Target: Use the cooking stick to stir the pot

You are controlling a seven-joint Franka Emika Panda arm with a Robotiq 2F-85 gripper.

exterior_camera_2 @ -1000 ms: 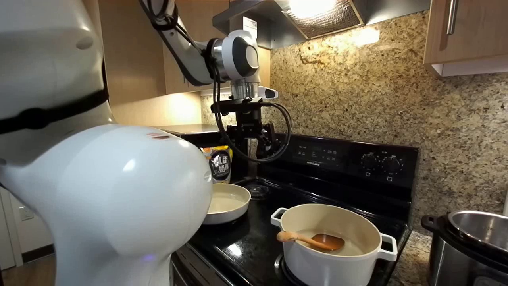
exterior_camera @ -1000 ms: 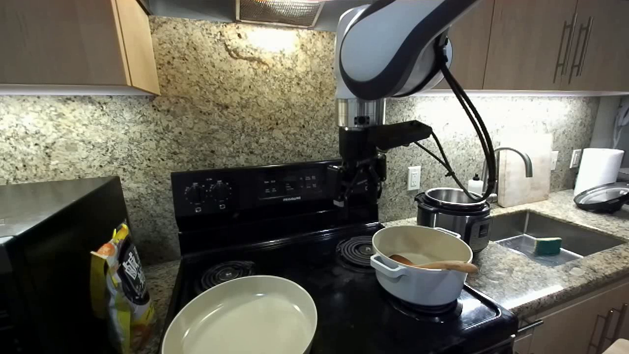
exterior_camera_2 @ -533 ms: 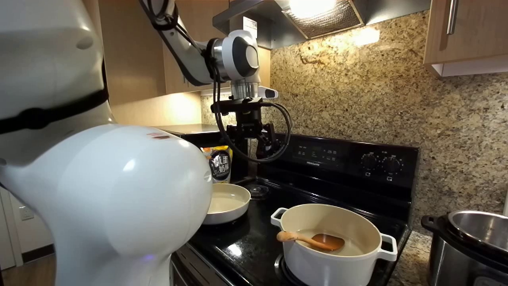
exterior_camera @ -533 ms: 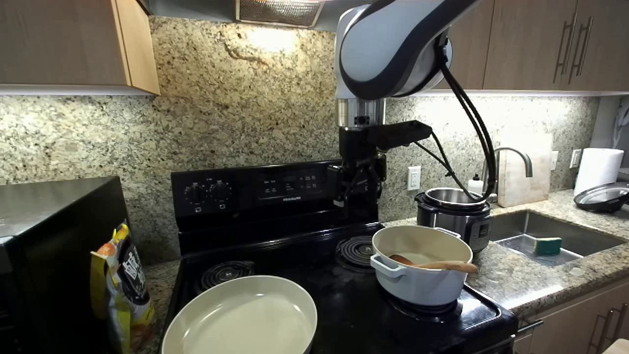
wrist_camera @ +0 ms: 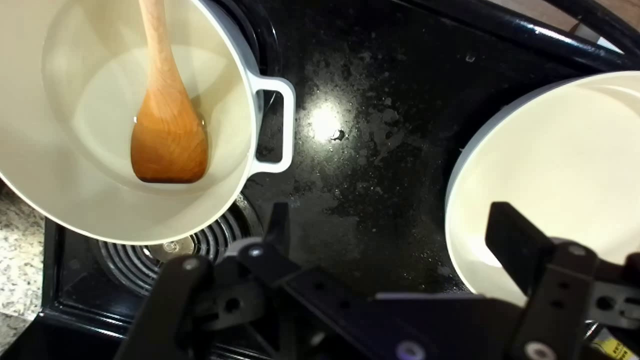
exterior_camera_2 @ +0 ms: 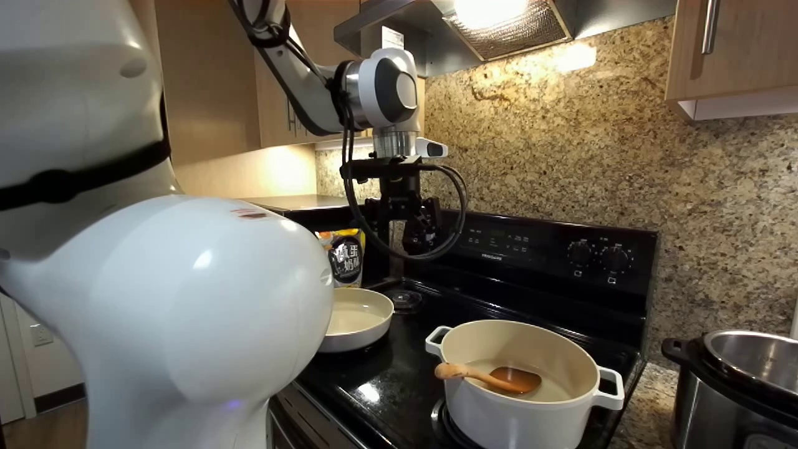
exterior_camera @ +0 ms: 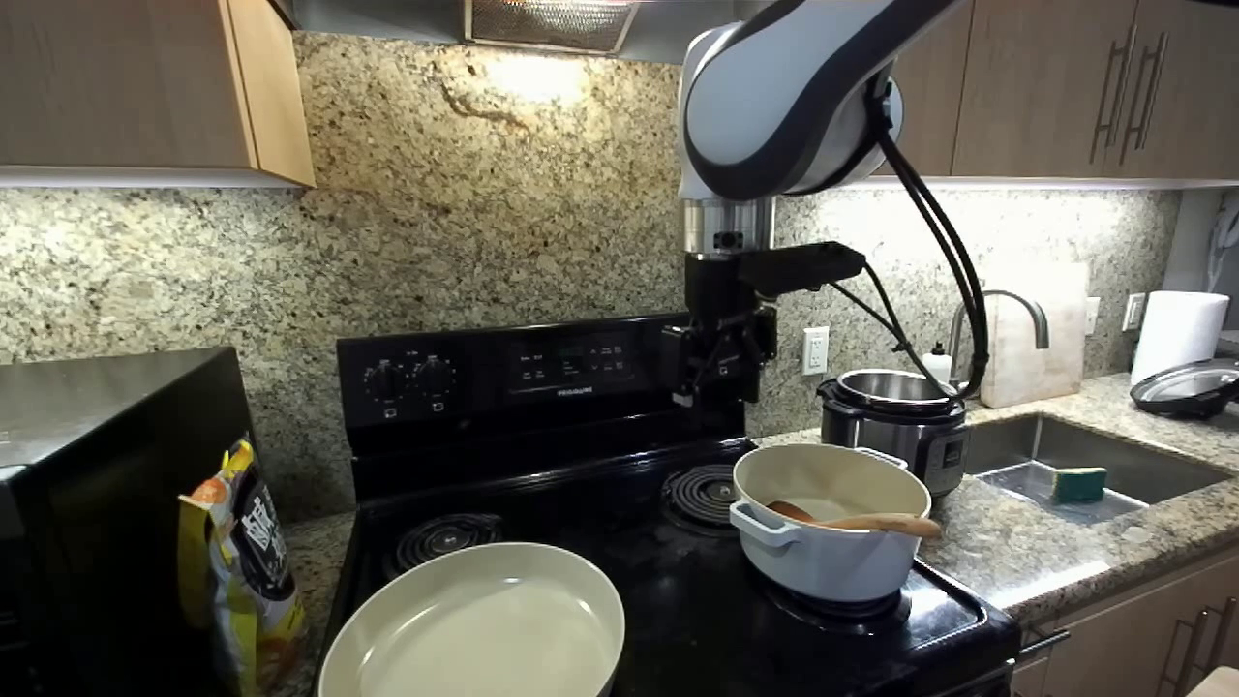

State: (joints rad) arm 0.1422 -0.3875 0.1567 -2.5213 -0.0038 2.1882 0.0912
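You are holding the hand (wrist_camera: 390, 215) above the stovetop (wrist_camera: 370, 165), well apart from the white two-handled pot (exterior_camera_2: 523, 419) and with nothing between its widely parted fingers (wrist_camera: 520, 245). The wooden spatula (wrist_camera: 167, 125) is sitting in the pot: its flat head is resting in what is looking like clear liquid (exterior_camera_2: 552, 391), and its handle (exterior_camera_2: 458, 371) is leaning across the rim and projecting past it toward the stovetop's front edge. You are apparently working on the reach for this tool, with gripping and stirring remaining. For a sound approach, you should be moving the hand away from the shallow cream pan (exterior_camera: 474, 620) and over the projecting end of the handle, staying high enough to be clearing the rim and side handle (wrist_camera: 288, 127). Since the fingers are standing crosswise to the handle, you are probably needing only slight wrist rotation. You should be descending until the fingers are straddling the shaft, then closing squarely; the rounded wood is likely to be rolling or pivoting under an off-centre pinch. When stirring, you should be sweeping slowly; hard contact with the wall could be sliding the pot.
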